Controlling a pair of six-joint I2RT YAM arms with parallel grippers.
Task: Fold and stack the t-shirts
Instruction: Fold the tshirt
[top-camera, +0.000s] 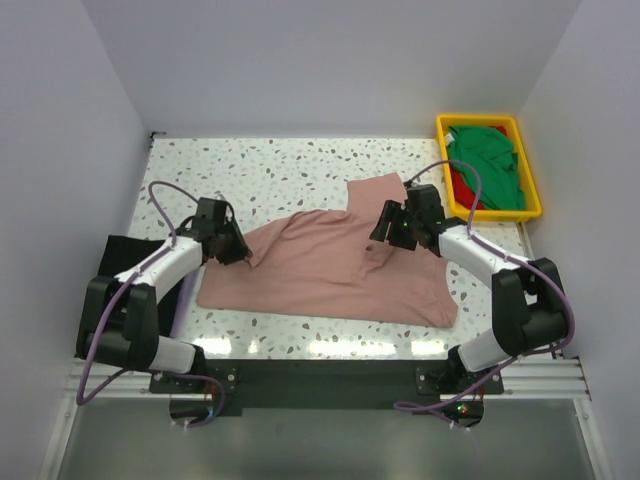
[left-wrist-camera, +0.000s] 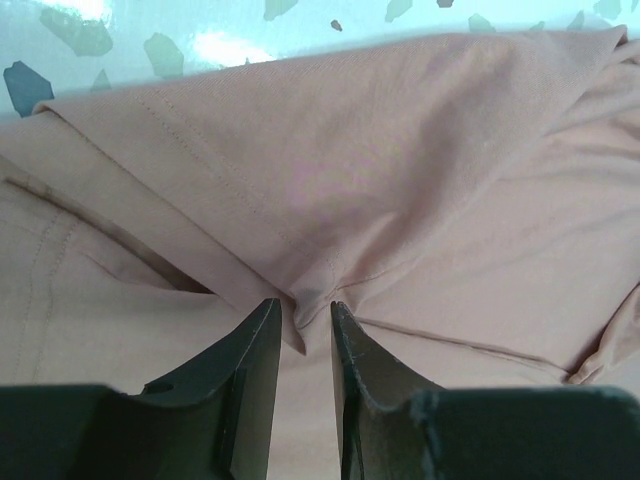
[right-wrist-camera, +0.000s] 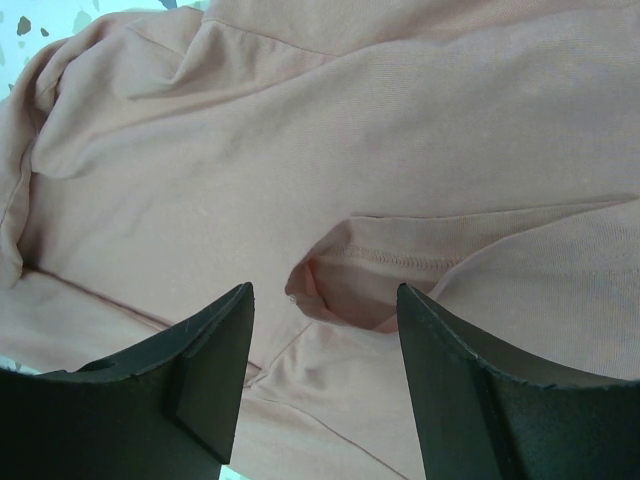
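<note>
Sprawling rumpled across the middle of the speckled worktop (top-camera: 300, 165) lies the pink t-shirt (top-camera: 330, 265). A yellow tray (top-camera: 530, 212) far right holds a green t-shirt (top-camera: 487, 160) over a red t-shirt (top-camera: 462, 185); a black t-shirt (top-camera: 125, 255) sits at the left edge. The left fingers (left-wrist-camera: 255, 370) are parted over the pink t-shirt's left edge; the right fingers (right-wrist-camera: 200, 350) gape above its right side.

Spread t-shirt (top-camera: 330, 265) lies mid-table (top-camera: 260, 165). Tray (top-camera: 495, 215) sits at the 1 o'clock corner with bundled t-shirts (top-camera: 485, 160) in it. Another t-shirt (top-camera: 125, 255) lies at the table's 9 o'clock edge, under the left arm. Left gripper (top-camera: 240, 255) sits at the spread t-shirt's 9 o'clock edge, right gripper (top-camera: 385, 232) over its 2 o'clock part.
</note>
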